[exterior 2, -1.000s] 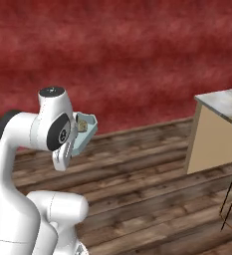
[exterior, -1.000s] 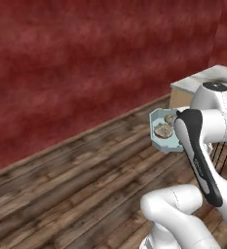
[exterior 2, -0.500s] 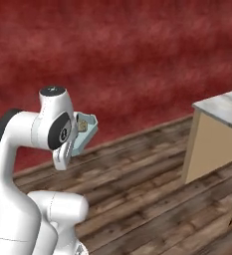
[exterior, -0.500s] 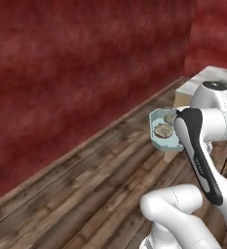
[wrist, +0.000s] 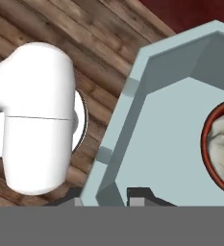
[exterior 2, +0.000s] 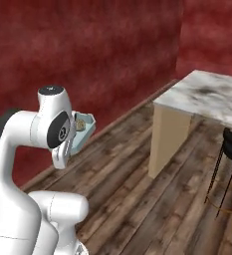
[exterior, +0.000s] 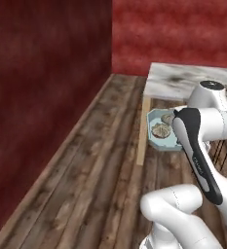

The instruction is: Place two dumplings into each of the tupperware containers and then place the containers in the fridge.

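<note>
The two-finger gripper is clamping the near rim of a shallow translucent light-blue tupperware container with cut corners, its dark fingertips nipping the wall at the bottom of the hand view, so the tray is being carried off the floor, held out in front of the white arm's wrist. Inside it, tan-brown lumpy dumplings are lying together on the tray's floor; the left base view seems to be showing two, though the arm is covering part of the tray. In the right base view the same tray is sitting tilted just beyond the arm's upper joint, well above the dark wooden plank floor. What has changed over the last second is the whole scene around the arm: the deep red wall was running straight across both base views, and now a room corner and a grey-white marble-topped counter on a pale wooden leg have swung much closer, while the tray is keeping its place relative to the arm. That reads as the base driving and turning with the load rather than the tray moving in the grip. This looks like the transport step towards the fridge, with the filling of this container apparently done; the tilt of the tray is the thing to watch during the drive.
</note>
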Controlling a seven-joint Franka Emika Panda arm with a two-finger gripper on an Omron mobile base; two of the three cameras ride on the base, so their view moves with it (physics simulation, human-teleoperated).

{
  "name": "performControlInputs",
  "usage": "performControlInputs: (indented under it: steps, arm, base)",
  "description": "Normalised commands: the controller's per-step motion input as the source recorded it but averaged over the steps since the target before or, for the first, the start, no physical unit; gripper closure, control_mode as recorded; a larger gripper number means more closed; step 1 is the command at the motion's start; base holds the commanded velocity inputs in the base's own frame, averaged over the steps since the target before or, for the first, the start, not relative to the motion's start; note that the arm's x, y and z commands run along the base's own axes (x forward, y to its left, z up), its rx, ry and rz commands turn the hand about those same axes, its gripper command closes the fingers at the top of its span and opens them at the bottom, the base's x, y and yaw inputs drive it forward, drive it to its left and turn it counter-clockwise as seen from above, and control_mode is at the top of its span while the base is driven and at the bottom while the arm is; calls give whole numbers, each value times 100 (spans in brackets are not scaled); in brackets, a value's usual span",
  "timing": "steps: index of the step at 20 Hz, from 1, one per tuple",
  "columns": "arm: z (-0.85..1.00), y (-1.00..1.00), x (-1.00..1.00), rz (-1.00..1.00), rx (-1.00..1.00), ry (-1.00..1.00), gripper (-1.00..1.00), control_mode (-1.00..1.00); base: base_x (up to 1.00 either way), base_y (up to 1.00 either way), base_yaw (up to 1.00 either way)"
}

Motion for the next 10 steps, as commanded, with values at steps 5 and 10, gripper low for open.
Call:
performControlInputs:
  steps: [5,10]
  arm:
    - [0,0,0,0,0,0,100,100]
    - [0,0,0,0,0,0,100,100]
  base:
    - [48,100,-65]
    - [49,100,-59]
